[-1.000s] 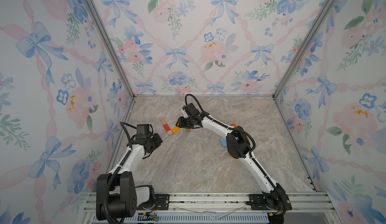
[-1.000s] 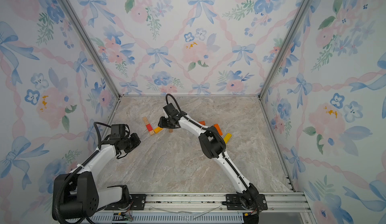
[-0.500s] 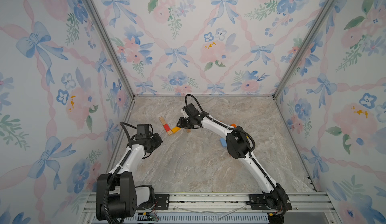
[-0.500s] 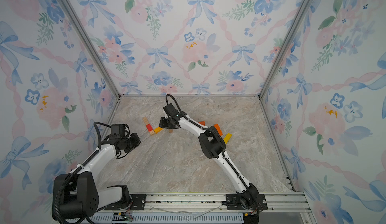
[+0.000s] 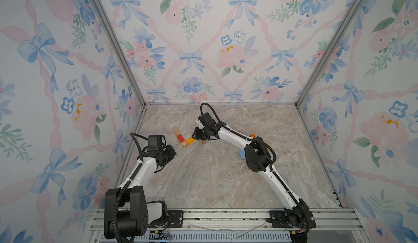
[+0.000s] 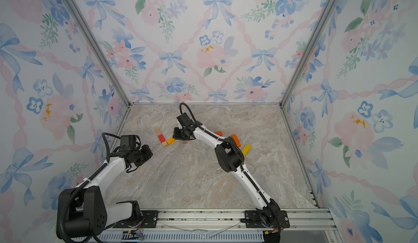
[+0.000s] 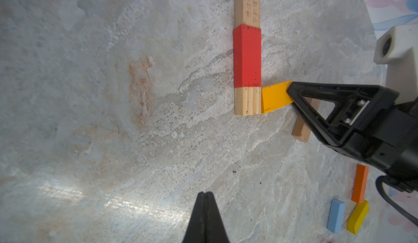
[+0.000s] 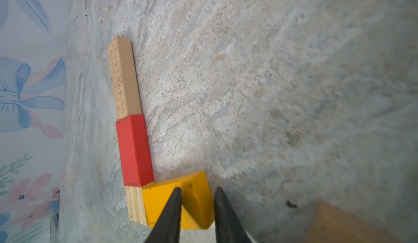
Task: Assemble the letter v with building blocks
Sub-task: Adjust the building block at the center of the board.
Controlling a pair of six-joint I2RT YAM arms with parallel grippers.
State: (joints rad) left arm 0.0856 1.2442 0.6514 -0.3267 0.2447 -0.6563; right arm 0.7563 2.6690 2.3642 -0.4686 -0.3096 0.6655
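Note:
A row of building blocks lies left of centre: a natural wood bar (image 5: 175, 130) (image 7: 247, 1), a red block (image 5: 180, 137) (image 7: 247, 56) (image 8: 134, 150) and a short wood piece (image 5: 183, 143) (image 7: 247, 101). A yellow block (image 5: 190, 140) (image 6: 171, 140) (image 7: 274, 97) (image 8: 158, 204) angles off that short piece. My right gripper (image 8: 196, 188) (image 5: 195, 137) reaches in from the right and is closing on the yellow block's free end, fingers a little apart. Close to the row, my left gripper (image 7: 205, 192) hovers shut and empty.
Another wood block (image 5: 204, 142) (image 7: 302, 129) lies under the right gripper. Loose blocks sit by the right arm's elbow: light blue (image 5: 241, 154) (image 7: 336, 215), orange (image 6: 235, 140) (image 7: 360, 183) and yellow (image 6: 246, 150) (image 7: 358, 217). Patterned walls close three sides.
The right gripper's jaws have narrowed around the yellow block's end, and the gripper has barely shifted. The left arm has not moved.

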